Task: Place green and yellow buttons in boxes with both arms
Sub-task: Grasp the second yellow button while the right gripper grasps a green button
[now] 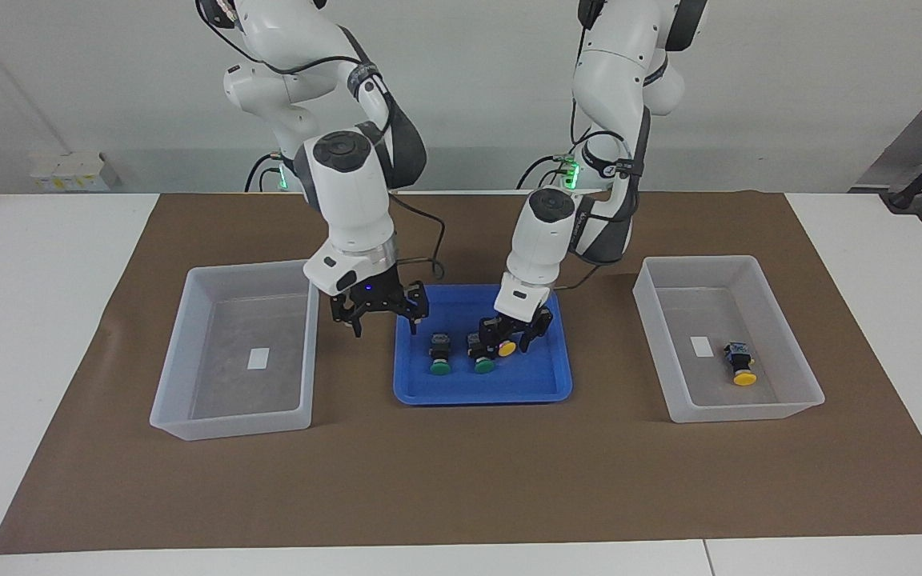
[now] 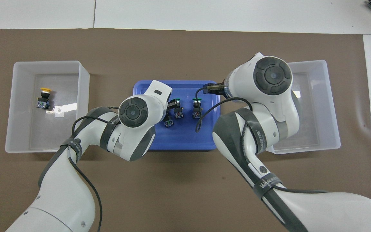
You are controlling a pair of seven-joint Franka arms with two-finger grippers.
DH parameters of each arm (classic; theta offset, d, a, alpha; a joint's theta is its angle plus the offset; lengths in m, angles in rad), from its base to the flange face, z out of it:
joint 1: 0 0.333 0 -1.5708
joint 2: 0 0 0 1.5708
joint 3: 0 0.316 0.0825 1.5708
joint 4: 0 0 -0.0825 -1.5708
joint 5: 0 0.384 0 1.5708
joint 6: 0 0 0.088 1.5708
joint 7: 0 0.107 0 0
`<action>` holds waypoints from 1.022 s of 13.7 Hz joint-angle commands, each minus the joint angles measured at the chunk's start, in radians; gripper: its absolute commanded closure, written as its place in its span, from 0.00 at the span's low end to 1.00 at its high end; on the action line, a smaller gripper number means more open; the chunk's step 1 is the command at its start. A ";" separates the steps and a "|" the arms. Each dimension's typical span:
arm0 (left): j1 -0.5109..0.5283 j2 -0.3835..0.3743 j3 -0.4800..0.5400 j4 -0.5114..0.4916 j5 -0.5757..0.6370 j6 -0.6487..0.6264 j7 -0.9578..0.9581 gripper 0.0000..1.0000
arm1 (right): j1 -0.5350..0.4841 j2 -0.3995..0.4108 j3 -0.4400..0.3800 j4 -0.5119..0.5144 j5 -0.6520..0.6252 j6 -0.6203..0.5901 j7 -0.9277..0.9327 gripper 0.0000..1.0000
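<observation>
Two robot arms work over a blue tray point(image 1: 541, 390) of push buttons on a table point(image 1: 45, 320).

The left tool point(image 1: 511, 342) sits low in the tray, closing on a yellow button point(image 1: 506, 347) beside two green buttons point(image 1: 439, 354). The right tool point(image 1: 378, 310) hangs spread wide over the tray's edge by the empty box point(image 1: 189, 400). Another yellow button point(image 1: 741, 364) lies in the box point(image 1: 749, 412) toward the left arm's end.

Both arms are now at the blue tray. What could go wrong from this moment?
1. The left tool is around the yellow button, which sits close beside a green button; lifting might knock that neighbour.
2. The right tool, open, hangs over the tray's edge near the left arm; the two arms might collide.
</observation>
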 commanded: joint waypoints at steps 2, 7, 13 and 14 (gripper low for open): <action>-0.018 -0.003 0.016 -0.024 -0.005 0.032 -0.013 0.46 | 0.028 0.016 0.000 -0.072 -0.011 0.118 0.026 0.00; -0.013 -0.003 0.016 -0.029 -0.003 0.032 -0.008 0.82 | 0.060 0.037 0.000 -0.155 -0.009 0.239 0.032 0.00; 0.028 0.009 0.016 0.079 0.000 -0.085 0.007 1.00 | 0.067 0.045 0.001 -0.224 0.011 0.327 0.040 0.00; 0.030 0.019 0.016 0.128 0.000 -0.139 0.007 1.00 | 0.067 0.048 0.003 -0.225 0.011 0.327 0.040 0.00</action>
